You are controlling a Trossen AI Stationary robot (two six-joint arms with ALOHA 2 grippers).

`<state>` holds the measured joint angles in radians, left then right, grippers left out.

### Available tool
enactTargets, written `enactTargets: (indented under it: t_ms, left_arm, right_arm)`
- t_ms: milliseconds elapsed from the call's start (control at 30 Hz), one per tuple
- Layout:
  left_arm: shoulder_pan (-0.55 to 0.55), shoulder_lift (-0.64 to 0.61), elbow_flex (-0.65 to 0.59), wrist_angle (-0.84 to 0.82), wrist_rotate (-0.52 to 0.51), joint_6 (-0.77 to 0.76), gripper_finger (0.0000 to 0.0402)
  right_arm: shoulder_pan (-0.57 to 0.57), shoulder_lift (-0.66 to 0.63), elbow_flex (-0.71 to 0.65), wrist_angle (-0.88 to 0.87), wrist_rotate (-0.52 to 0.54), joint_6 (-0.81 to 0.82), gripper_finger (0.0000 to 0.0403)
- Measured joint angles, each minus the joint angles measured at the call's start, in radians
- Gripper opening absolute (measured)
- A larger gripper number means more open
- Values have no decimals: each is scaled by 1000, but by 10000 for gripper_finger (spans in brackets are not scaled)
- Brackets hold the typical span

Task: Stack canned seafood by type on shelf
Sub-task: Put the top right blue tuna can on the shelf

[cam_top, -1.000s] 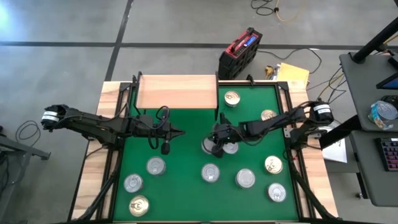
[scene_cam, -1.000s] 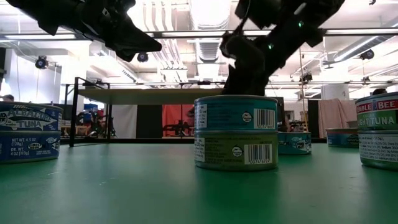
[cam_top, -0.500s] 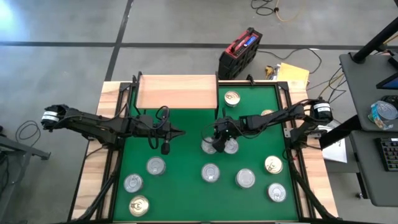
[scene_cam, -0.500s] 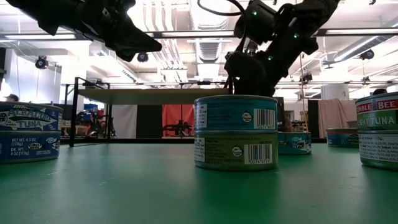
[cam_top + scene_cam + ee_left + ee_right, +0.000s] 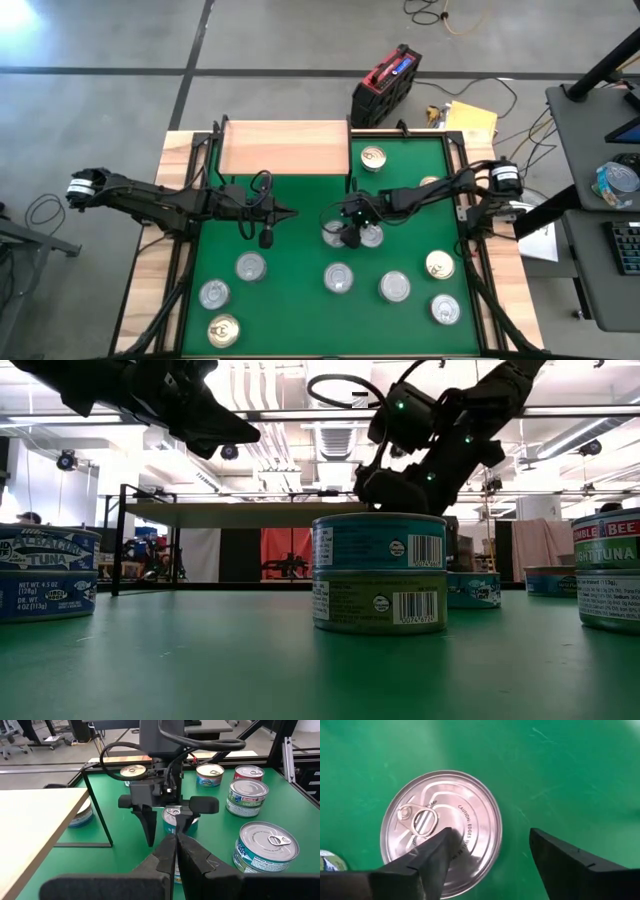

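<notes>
Several canned seafood tins lie scattered on the green mat [image 5: 300, 300]; some stand in stacks of two [image 5: 380, 572]. The shelf [image 5: 285, 148], a light-wood board on black legs, stands at the mat's far left. My right gripper [image 5: 345, 232] hangs open over a silver-topped tin [image 5: 440, 832] at the mat's middle. One finger [image 5: 427, 862] is above its lid and the other [image 5: 570, 865] above the mat beside it. A second tin [image 5: 371, 237] lies close by. My left gripper [image 5: 287, 212] hovers shut left of them, holding nothing.
Gold-topped tins [image 5: 373, 158] [image 5: 432, 185] sit at the far right of the mat, and more tins [image 5: 395, 288] [image 5: 250, 267] lie toward the near edge. A black frame rims the mat. A red and black case [image 5: 385, 85] stands on the floor beyond the table.
My right gripper has sunk toward the tins at the mat's middle, tipped more steeply downward and spread its fingers. The tins have stayed where they were.
</notes>
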<state>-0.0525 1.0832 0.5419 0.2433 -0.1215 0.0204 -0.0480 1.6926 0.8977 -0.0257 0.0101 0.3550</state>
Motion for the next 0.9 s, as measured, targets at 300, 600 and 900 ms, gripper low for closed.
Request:
enactTargets:
  t_ms: [300, 600, 900]
  left_arm:
    - [0, 0, 0, 0, 0, 0, 0]
    - [0, 0, 0, -1, 0, 0, 0]
    - [0, 0, 0, -9, 0, 0, 0]
  right_arm:
    - [-9, 58, 2, 17, -42, 28, 71]
    - [-10, 27, -1, 55, -28, 32, 9]
    - [31, -88, -6, 27, 17, 9, 8]
